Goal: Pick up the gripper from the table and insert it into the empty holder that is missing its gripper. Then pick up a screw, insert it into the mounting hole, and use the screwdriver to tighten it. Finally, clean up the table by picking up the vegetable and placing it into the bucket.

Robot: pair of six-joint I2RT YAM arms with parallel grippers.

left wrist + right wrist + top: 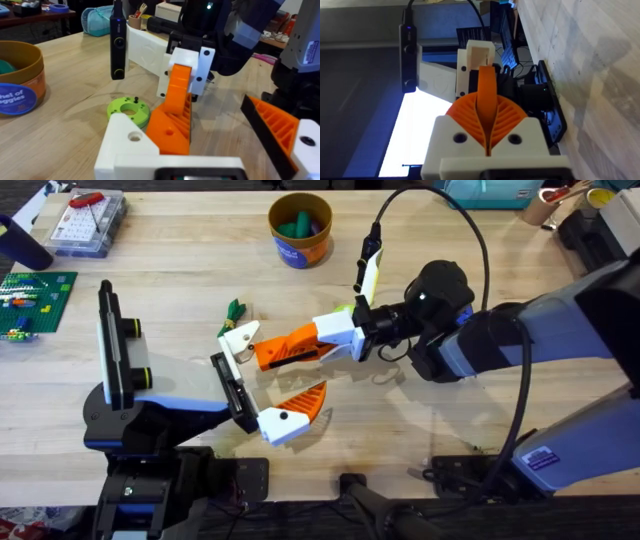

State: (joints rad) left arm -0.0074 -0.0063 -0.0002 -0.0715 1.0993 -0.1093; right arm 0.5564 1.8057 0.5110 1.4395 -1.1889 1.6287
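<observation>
At table centre, right tool (262, 350) lies sideways, pads closed on the loose orange gripper finger.

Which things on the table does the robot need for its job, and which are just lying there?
For the job:
- screwdriver
- vegetable
- bucket

Just lying about:
- clear plastic parts box, under the screwdriver
- green building-brick plate
- teal-green piece, already in the bucket
</observation>
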